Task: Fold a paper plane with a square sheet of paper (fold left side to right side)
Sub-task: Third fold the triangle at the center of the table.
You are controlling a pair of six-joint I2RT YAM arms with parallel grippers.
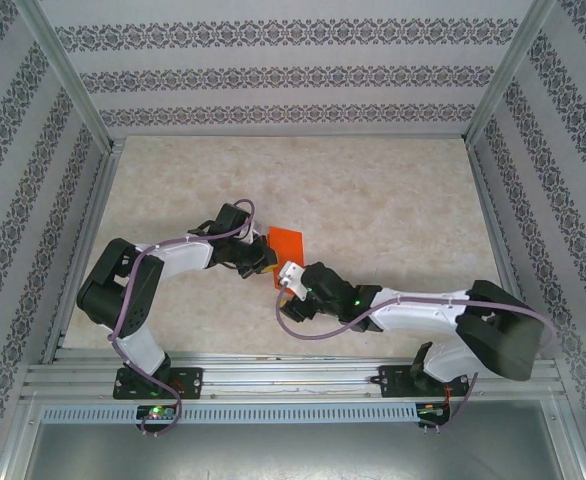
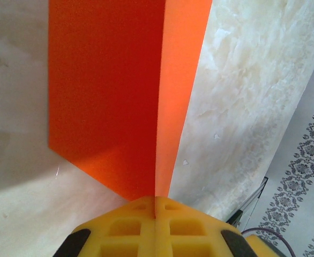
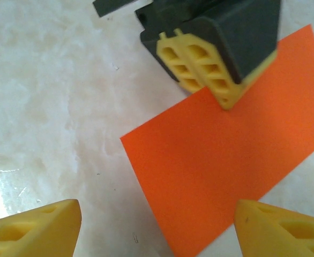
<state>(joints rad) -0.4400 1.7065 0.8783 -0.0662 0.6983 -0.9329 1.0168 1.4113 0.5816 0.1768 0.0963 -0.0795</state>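
The left gripper [image 2: 155, 202] is clenched on one edge of the folded orange paper [image 2: 103, 96], which is held up over the table [image 1: 393, 200] between the arms. The right gripper [image 3: 158, 211] stands released, its fingers spread wide over the paper's corner.

A lab test cell is suggested: a marble-look table [image 1: 373, 200] is enclosed by patterned panels [image 1: 273, 75] and aluminium rails [image 1: 293, 375].

Pale marbled tabletop [image 1: 373, 200] inside floral-striped white walls [image 1: 273, 75], aluminium rail [image 1: 293, 375] along its near edge.
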